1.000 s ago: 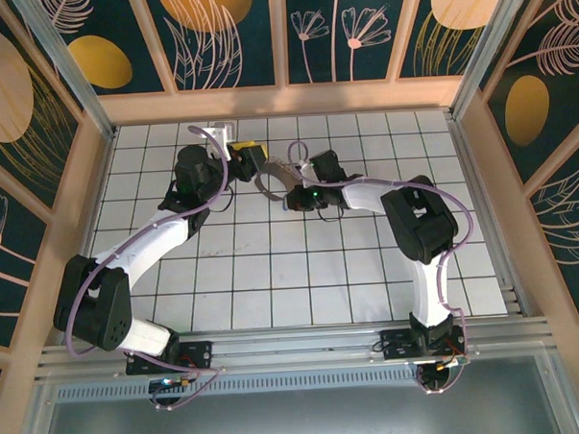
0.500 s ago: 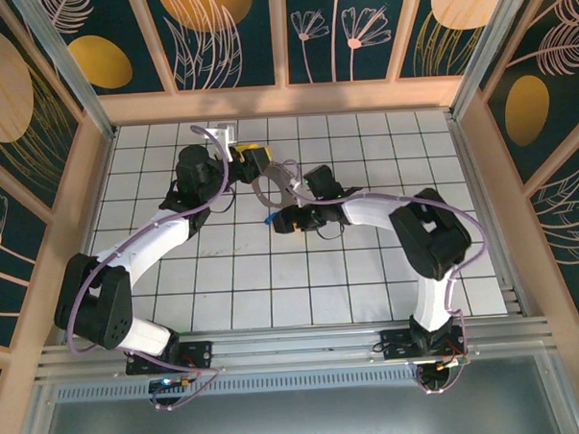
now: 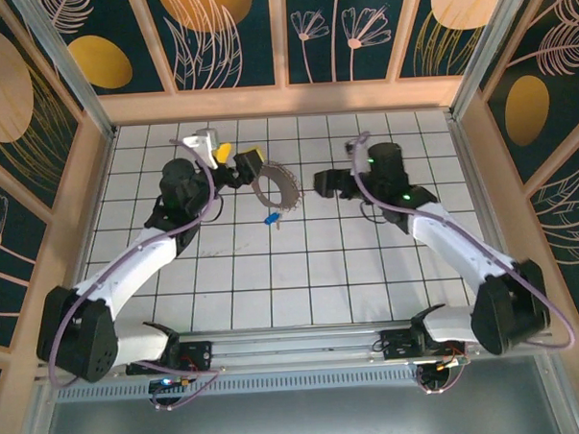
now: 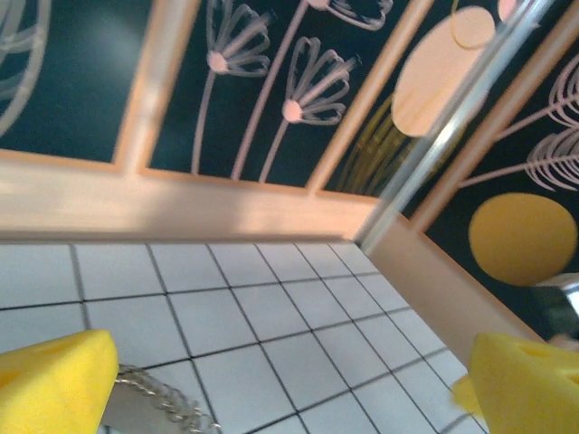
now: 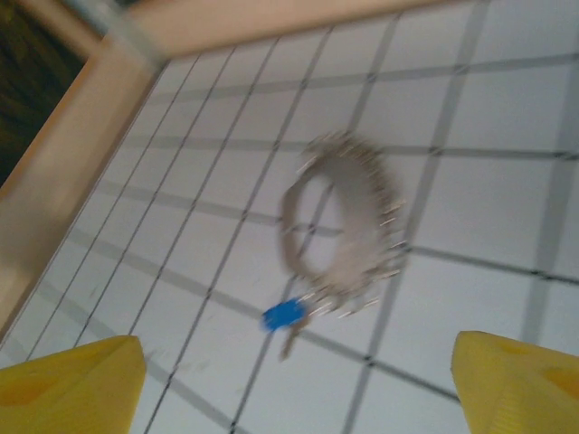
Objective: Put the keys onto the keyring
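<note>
Keyring (image 3: 277, 186) now lies free on the tiles, with the blue key (image 3: 269, 219) just beside its near edge. Since 1 s ago both arms have drawn back. Left gripper (image 3: 236, 156) and right gripper (image 3: 323, 185) have fingers apart, empty. You cannot yet confirm threading: too blurred.

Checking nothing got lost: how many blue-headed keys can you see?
1. The blue-headed key lies on the tiled floor beside the keyring, on its near side. Others may be hidden.
</note>
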`<action>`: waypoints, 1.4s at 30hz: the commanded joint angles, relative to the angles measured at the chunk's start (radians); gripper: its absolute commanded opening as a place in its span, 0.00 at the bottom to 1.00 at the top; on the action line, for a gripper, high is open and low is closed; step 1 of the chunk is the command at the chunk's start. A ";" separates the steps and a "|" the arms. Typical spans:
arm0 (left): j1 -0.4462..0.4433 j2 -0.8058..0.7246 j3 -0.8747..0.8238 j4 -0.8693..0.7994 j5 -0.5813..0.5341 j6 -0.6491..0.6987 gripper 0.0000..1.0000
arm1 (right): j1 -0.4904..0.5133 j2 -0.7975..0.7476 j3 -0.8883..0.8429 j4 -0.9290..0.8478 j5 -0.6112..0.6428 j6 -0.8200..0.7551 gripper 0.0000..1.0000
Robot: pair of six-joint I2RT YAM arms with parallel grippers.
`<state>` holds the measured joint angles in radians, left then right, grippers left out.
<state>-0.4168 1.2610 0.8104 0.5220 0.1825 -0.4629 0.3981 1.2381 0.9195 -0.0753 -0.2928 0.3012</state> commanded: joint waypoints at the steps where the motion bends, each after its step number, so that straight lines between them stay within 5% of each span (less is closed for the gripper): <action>1: 0.006 -0.094 -0.109 0.109 -0.176 0.098 0.99 | -0.070 -0.122 -0.078 0.100 0.217 0.026 0.92; 11: 0.009 -0.263 -0.371 0.233 -0.527 0.301 0.99 | -0.228 -0.203 -0.286 0.379 0.448 -0.007 0.99; 18: 0.076 -0.273 -0.532 0.342 -0.625 0.440 0.99 | -0.296 -0.127 -0.396 0.542 0.519 -0.110 0.99; 27: 0.234 -0.086 -0.650 0.577 -0.528 0.415 0.99 | -0.329 -0.015 -0.545 0.798 0.595 -0.215 0.99; 42: 0.307 0.176 -0.657 0.841 -0.444 0.465 0.99 | -0.339 0.189 -0.753 1.358 0.552 -0.299 0.99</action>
<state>-0.1211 1.4181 0.1638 1.2690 -0.2939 -0.0032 0.0708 1.3865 0.1944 1.0733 0.2836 0.0330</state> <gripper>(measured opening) 0.988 0.988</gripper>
